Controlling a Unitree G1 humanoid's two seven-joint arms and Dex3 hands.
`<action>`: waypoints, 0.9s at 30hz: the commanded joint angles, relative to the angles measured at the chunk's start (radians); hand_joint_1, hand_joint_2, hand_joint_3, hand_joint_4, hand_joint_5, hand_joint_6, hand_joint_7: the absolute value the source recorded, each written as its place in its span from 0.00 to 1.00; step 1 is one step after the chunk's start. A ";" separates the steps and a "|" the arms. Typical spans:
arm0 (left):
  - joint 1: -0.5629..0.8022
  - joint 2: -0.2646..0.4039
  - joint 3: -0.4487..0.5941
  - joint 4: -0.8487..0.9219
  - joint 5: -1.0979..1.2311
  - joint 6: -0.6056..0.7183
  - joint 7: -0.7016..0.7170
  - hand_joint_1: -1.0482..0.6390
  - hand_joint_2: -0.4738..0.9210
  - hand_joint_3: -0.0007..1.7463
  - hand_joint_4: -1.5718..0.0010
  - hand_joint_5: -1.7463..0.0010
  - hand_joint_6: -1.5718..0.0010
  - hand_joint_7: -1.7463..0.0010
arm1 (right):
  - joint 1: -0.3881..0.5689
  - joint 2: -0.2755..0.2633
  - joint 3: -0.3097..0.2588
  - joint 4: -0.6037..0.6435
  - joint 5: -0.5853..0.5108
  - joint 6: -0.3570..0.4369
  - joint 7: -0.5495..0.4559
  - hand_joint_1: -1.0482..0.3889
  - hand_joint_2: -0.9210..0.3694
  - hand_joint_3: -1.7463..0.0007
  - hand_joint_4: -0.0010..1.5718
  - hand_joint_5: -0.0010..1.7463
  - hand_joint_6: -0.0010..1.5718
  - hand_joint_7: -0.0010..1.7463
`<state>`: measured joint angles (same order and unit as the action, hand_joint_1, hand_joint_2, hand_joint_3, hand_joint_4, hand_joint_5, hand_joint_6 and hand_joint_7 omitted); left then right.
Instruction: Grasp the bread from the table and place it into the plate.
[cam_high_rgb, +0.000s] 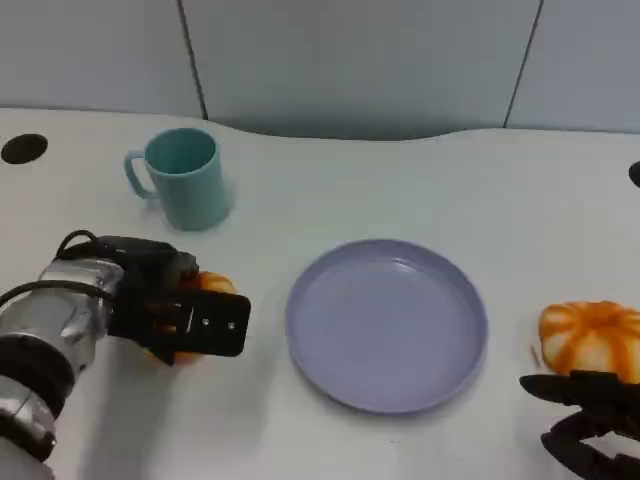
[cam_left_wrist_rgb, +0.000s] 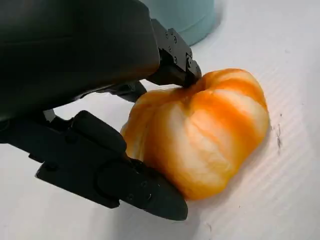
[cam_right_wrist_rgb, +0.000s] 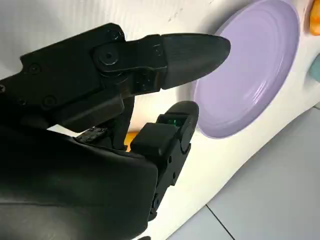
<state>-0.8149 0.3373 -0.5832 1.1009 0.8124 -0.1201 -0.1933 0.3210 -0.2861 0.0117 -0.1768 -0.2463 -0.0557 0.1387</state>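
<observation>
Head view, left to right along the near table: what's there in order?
Left hand open around a bread roll → purple plate → second bread roll, with the right hand just in front of it.

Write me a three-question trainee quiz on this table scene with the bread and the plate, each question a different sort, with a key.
1. True or false: the purple plate already has a bread roll lying in it.
2. Multiple choice: the left hand has its fingers around which thing? A) the teal mug B) a striped orange bread roll C) the plate's rim
3. Fill in: a second bread roll lies on the table to the plate's right, just beyond the ____ hand.

Key: 1 false, the plate is bare. 2 B, the fingers are on two sides of the roll while it rests on the table. 3 right.
</observation>
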 joint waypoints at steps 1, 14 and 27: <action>0.012 -0.019 0.000 0.073 -0.021 -0.022 0.076 0.29 0.90 0.00 0.84 0.40 0.65 0.83 | 0.008 -0.019 -0.015 -0.014 -0.001 -0.012 -0.001 0.52 0.00 0.77 0.35 0.46 0.48 0.00; 0.030 -0.050 0.006 0.144 -0.053 -0.061 0.240 0.45 0.93 0.00 0.64 0.00 0.78 0.00 | 0.019 -0.019 -0.019 -0.035 0.004 0.002 0.005 0.53 0.00 0.77 0.34 0.45 0.48 0.00; 0.034 -0.046 0.020 0.156 -0.090 -0.092 0.260 0.49 0.95 0.01 0.52 0.00 0.63 0.00 | 0.021 -0.018 -0.019 -0.034 -0.001 -0.009 0.001 0.54 0.00 0.77 0.34 0.43 0.47 0.00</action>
<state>-0.8102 0.2977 -0.5694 1.2434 0.7372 -0.1989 0.0542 0.3411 -0.2899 0.0048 -0.2068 -0.2463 -0.0570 0.1424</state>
